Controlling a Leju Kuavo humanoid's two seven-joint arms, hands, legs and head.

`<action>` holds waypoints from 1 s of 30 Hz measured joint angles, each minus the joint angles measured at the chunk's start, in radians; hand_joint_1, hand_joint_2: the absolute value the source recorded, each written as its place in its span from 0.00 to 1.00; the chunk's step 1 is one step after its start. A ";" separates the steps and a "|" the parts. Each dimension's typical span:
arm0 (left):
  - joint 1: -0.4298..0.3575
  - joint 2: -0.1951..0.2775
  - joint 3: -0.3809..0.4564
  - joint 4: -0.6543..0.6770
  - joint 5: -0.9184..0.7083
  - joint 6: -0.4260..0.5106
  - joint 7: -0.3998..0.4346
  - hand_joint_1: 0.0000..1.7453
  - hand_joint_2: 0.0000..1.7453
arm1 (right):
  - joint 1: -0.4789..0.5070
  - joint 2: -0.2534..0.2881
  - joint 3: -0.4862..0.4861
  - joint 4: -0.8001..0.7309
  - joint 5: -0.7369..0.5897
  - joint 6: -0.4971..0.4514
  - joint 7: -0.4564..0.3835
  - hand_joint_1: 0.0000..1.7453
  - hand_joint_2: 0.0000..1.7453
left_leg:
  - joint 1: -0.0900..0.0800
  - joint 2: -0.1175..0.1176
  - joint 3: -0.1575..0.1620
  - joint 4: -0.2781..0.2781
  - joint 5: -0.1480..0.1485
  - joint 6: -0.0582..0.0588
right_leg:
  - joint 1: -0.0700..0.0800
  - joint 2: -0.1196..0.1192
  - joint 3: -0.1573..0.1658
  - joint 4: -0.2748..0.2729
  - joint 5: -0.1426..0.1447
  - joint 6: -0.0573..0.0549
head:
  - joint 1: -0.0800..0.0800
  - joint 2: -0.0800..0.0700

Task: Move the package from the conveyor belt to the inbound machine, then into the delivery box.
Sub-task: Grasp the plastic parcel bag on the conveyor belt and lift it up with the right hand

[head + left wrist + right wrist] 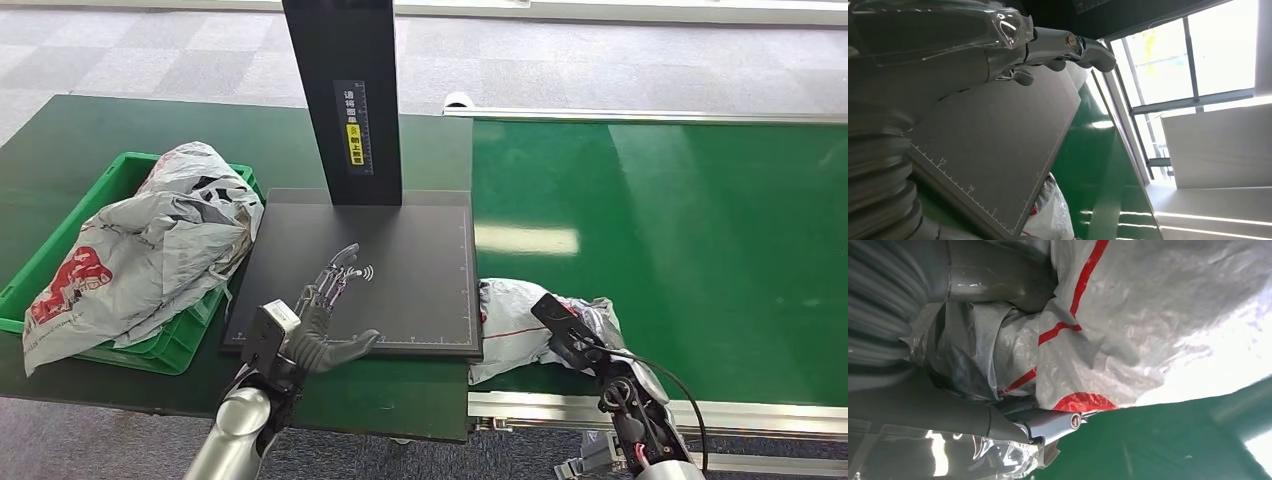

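**Right robot hand on the package at the belt's near edge**

Already full, the green crate (120, 185) on the dark green surface (60, 130) holds grey plastic mail bags (160, 250) heaped above its rim; the lowest bag hangs over the near wall and bears a red printed mark that cannot be read.

The package (515, 325) is a crumpled grey-white plastic bag with red stripes and a red patch. It lies on the green conveyor belt (700, 230), at the near edge, just beside the black scanner plate (400, 260) of the inbound machine. The right robot hand (998, 340) is clamped on it, thumb and fingers sunk into its folds.

The left robot hand (325, 320) hovers over the plate's near left corner, holding nothing, fingers stretched apart.

The plate carries a white ruler scale along its edges and a small wireless symbol. The black post (345, 90) rising from it has a vertical label with white characters above a yellow block, too small to read.
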 joint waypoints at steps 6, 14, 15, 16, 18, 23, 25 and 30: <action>0.032 0.004 0.009 -0.039 0.000 0.002 0.001 0.00 1.00 | 0.053 0.007 -0.012 -0.086 -0.060 0.001 -0.036 1.00 1.00 | 0.000 0.000 -0.004 0.000 0.000 0.000 | 0.000 0.000 -0.005 0.000 0.000 0.000 | 0.000 0.000; 0.048 0.006 0.012 -0.062 0.002 0.003 0.000 0.00 1.00 | 0.094 0.015 -0.031 -0.162 -0.183 -0.008 -0.135 1.00 1.00 | 0.000 0.000 -0.008 0.000 0.000 0.000 | 0.000 0.000 -0.008 0.001 0.000 0.000 | 0.000 0.000; 0.049 0.007 0.012 -0.064 0.003 0.003 0.000 0.00 1.00 | 0.096 0.016 -0.033 -0.168 -0.194 -0.009 -0.143 1.00 1.00 | 0.000 0.000 -0.008 0.000 0.000 0.000 | 0.000 0.000 -0.008 0.001 0.000 0.000 | 0.000 0.000; 0.049 0.007 0.012 -0.064 0.003 0.003 0.000 0.00 1.00 | 0.097 0.016 -0.033 -0.170 -0.198 -0.009 -0.145 1.00 1.00 | 0.000 0.000 -0.008 0.000 0.000 0.000 | 0.000 0.000 -0.008 0.001 0.000 0.000 | 0.000 0.000; 0.052 0.007 0.015 -0.068 0.004 0.003 -0.003 0.00 1.00 | 0.107 0.018 -0.044 -0.202 -0.256 -0.005 -0.181 1.00 1.00 | 0.000 0.000 -0.009 0.000 0.000 0.000 | 0.000 0.000 -0.009 0.001 0.000 0.000 | 0.000 0.000; 0.050 0.009 0.024 -0.070 0.016 -0.001 -0.046 0.00 1.00 | 0.185 0.043 -0.130 -0.432 -0.707 0.174 -0.395 1.00 1.00 | 0.000 0.000 -0.010 0.000 0.000 0.000 | 0.000 0.000 -0.011 0.001 0.000 0.000 | 0.000 0.000; 0.045 0.010 0.025 -0.064 0.021 0.000 -0.056 0.00 1.00 | 0.199 0.049 -0.145 -0.467 -0.762 0.199 -0.418 1.00 1.00 | 0.000 0.000 -0.010 0.000 0.000 0.000 | 0.000 0.000 -0.011 0.001 0.000 0.000 | 0.000 0.000; 0.036 0.012 0.026 -0.053 0.024 0.001 -0.062 0.00 1.00 | 0.219 0.057 -0.171 -0.523 -0.810 0.218 -0.432 1.00 1.00 | 0.000 0.000 -0.010 0.000 0.000 0.000 | -0.001 0.000 -0.011 0.001 0.000 0.000 | 0.000 0.000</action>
